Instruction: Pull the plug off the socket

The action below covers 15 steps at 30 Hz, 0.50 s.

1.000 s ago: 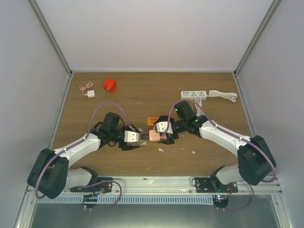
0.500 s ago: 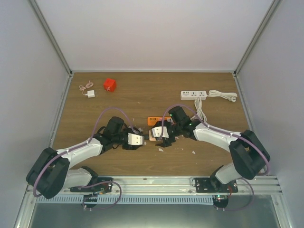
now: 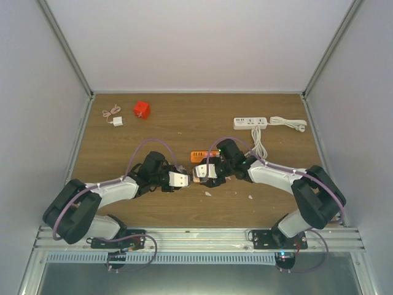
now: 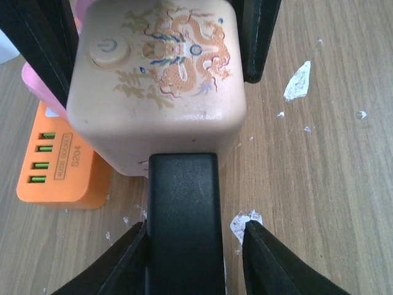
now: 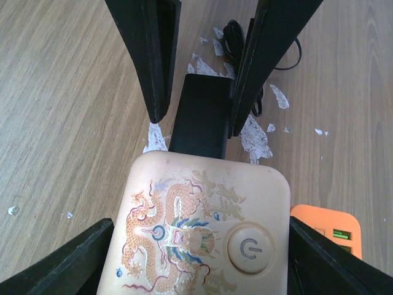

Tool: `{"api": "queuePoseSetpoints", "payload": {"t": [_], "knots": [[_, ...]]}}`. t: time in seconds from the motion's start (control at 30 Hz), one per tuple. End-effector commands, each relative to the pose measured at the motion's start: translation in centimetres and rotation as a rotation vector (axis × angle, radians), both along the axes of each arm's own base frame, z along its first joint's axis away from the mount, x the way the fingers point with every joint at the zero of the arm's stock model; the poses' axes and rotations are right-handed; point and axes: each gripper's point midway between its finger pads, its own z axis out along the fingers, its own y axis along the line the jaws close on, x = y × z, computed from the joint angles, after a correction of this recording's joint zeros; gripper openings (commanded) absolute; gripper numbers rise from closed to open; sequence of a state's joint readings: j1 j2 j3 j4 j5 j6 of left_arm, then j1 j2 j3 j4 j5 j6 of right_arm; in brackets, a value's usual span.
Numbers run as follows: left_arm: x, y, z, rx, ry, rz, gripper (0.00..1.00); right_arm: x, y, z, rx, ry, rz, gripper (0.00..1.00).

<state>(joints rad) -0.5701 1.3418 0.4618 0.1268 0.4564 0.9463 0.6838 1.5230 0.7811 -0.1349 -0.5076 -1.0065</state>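
Left wrist view: the left claw (image 4: 195,225) was seen part-open astride the black plug (image 4: 183,203), a gap showing beside one finger. The plug was seated in the beige socket (image 4: 156,80), which was flanked by the right claw (image 5: 201,224); whether that claw was clamped could not be told. An orange hub (image 4: 64,166) lay beside it on the counter (image 4: 319,184).

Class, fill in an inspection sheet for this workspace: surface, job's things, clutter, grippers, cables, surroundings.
Surface: wooden table, white flecks near the middle.
Job's things: black plug seated in the beige socket.
Clutter: orange strip beside the socket; red cube, white charger and white power strip toward the back.
Grippers: left gripper straddles the plug, gap on one side; right gripper flanks the socket, contact unclear.
Cables: white cord from the power strip, thin lead on the charger, black cord behind the plug.
Surroundings: grey walls, metal rail in front.
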Motion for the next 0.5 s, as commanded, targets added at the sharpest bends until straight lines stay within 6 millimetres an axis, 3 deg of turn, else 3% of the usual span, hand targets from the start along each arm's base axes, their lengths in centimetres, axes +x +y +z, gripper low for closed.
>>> {"api": "queuePoseSetpoints", "payload": {"t": [0.0,0.27,0.47], "knots": [[1.4,-0.8,1.0,-0.027,-0.057,0.015,0.38,-0.2,0.1,-0.5,-0.002,-0.016,0.001,0.68],[1.2,-0.3,0.7,-0.004,-0.064,0.018,0.24,-0.1,-0.3,-1.1,-0.025,-0.021,-0.016,0.55],[1.5,1.0,0.7,-0.001,-0.060,0.042,0.18,-0.4,-1.0,-1.7,-0.049,-0.012,-0.034,0.39]]}}
